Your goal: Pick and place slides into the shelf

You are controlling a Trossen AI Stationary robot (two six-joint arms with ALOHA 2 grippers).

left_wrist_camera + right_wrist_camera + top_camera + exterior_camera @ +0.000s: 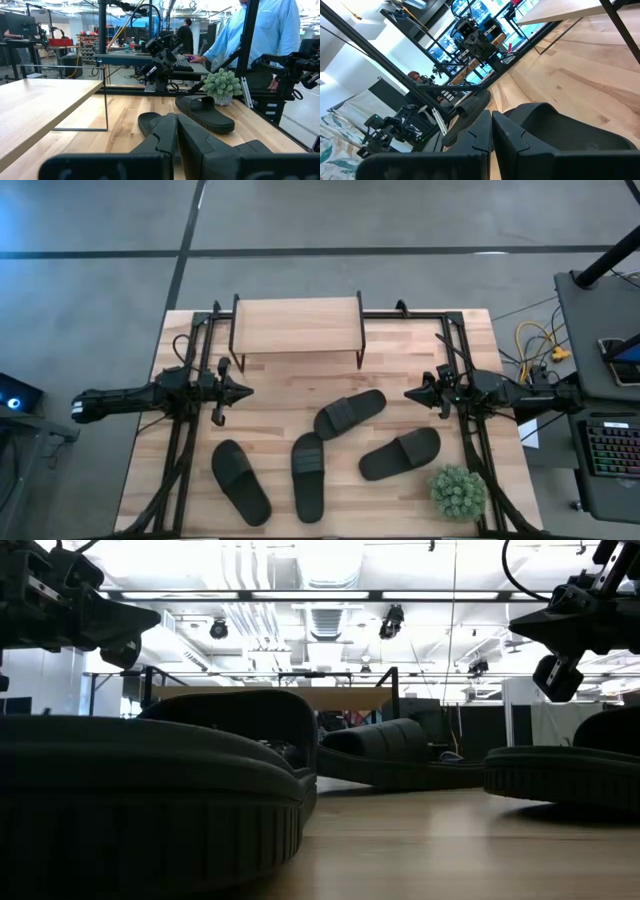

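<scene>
Four black slides lie loose on the near half of the tabletop (190, 340), none on the shelf (297, 328) yet. The shelf stands at the far edge, centred, its plank top bare and the space under it open toward the arms, which suits sliding a sandal in from the near side.

The leftmost slide (241, 481) lies near the front, slanted. The second slide (308, 476) lies just right of it, running near to far. The third slide (350, 413) sits farther in, closest to the shelf and angled, its near end just about meeting the second one's far end. The fourth slide (399, 453) lies to the right, near a small potted plant (458, 491) at the near right corner.

The left hand (243, 390) hovers above the tabletop left of the slides, pointing inward; its fingers are pressed together and hold nothing. The right hand (412, 394) mirrors it from the right side, fingers likewise together and empty. Both seem parked at rest height, clear of the sandals, so the picking has likely not begun. The third slide looks the easiest first pick, being nearest both the shelf and the hands.

A person in a light blue shirt (265, 30) stands beyond the tabletop.
</scene>
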